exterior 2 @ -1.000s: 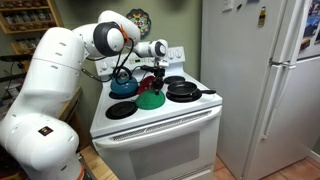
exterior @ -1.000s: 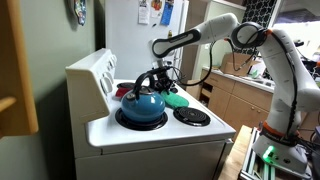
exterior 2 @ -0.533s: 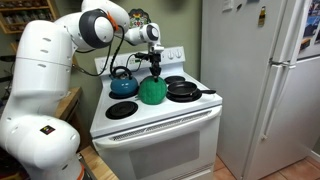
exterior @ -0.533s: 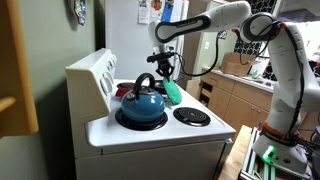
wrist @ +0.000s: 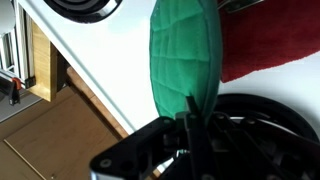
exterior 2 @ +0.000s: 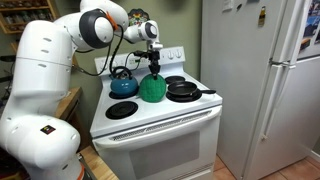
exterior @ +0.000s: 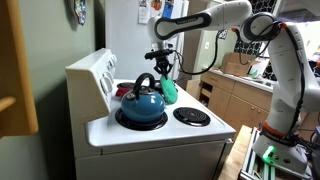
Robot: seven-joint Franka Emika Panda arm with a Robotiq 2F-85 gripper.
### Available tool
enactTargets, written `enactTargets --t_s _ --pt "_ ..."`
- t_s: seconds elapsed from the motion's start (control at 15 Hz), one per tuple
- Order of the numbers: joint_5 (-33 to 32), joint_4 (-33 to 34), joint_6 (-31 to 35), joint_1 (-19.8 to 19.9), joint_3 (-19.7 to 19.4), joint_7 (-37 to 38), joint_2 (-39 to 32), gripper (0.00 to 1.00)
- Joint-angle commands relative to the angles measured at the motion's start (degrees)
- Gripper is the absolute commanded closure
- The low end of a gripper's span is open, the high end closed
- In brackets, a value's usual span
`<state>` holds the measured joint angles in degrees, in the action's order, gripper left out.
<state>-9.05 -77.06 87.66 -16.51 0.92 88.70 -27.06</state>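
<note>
1. Pad (exterior 2: 152, 89), green and quilted, hung over the stove (exterior 2: 165, 122) in both exterior views, between the blue kettle (exterior 2: 123, 85) and the black pan (exterior 2: 183, 90).
2. Its long axis stood close to upright: the narrow top end was up in the gripper (exterior 2: 154, 64) and the broad free end pointed down at the stovetop.
3. Seen from the fridge (exterior 2: 265, 80) side, the pad showed its wide face. In an exterior view it showed almost edge-on (exterior: 169, 90), leaning a little away from the kettle (exterior: 143, 103).
4. Whether the lower end touched the stovetop could not be told. It hung just beside the kettle and did not touch it.
5. The gripper (exterior: 162, 62) pointed down at a slight tilt, its fingers pinched nearly together on the pad's top edge with only the pad's thickness between them.
6. In the wrist view the gripper (wrist: 190, 112) clamped the pad's tip, and the pad (wrist: 185, 55) ran away from the fingers toward the top of the picture, widening as it went.
7. Beyond the pad in that view lay a red cloth (wrist: 270, 45), with the pan's dark rim (wrist: 275, 112) below it and a burner (wrist: 85, 8) at the upper left on the white stovetop.
8. The front burner (exterior: 192, 116) sat bare, near the pad's lower end.
</note>
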Motion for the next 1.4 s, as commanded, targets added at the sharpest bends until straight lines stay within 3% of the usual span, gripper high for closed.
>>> enactTargets --t_s 0.0,0.53,0.6,0.87,1.07,1.33 --pt "1.6 8.0 -2.2 0.3 0.1 4.1 -4.9 0.99" --pt "0.8 24.6 -6.3 0.0 -1.2 7.3 -13.2 0.99" --pt "0.3 19.0 -3.5 0.0 -0.7 6.2 -10.1 0.95" --pt "0.3 22.4 -4.6 0.1 -0.9 6.6 -11.9 0.99" --pt "-0.7 24.3 -2.5 0.6 -0.6 0.9 -12.1 0.99" --pt "-3.8 26.6 -4.9 0.4 -0.6 -12.5 -12.2 0.99"
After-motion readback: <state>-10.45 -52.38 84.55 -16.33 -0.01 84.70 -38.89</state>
